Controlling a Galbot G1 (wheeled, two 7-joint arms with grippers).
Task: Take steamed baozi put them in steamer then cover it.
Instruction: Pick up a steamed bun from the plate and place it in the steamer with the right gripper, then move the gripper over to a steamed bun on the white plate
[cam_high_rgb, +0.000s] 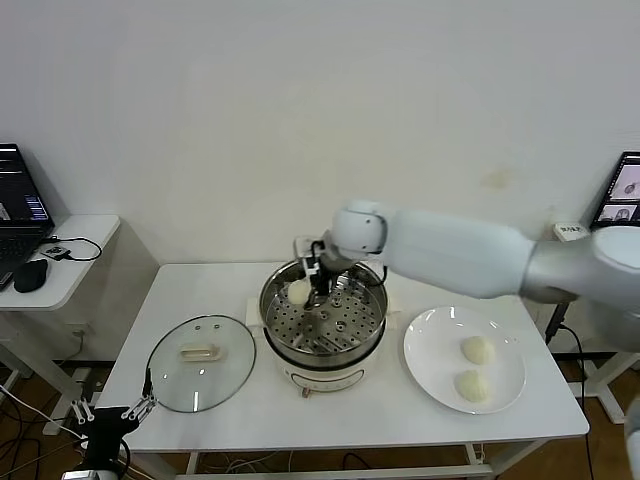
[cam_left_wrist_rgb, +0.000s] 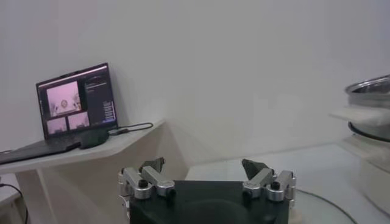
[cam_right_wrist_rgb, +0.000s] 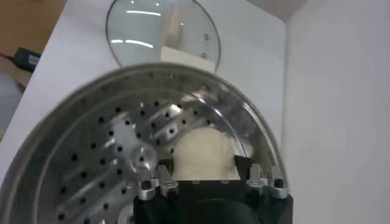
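While the right gripper (cam_high_rgb: 312, 282) reached into the steamer (cam_high_rgb: 324, 318), one baozi (cam_high_rgb: 298, 291) sat between its fingers at ten o'clock on the tray.
Fingers looked closed around it; release seemed next, then the plate's (cam_high_rgb: 435, 375) two buns (cam_high_rgb: 477, 350). Left gripper (cam_left_wrist_rgb: 207, 176) waited, spread empty, beside the glass lid (cam_high_rgb: 200, 363).

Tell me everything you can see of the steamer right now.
The steamer is a round shiny steel pot on a cream-white base, standing mid-table between the lid and the plate. It is uncovered. Its perforated tray holds one bun at the far left wall, with the right gripper lowered inside around that bun.
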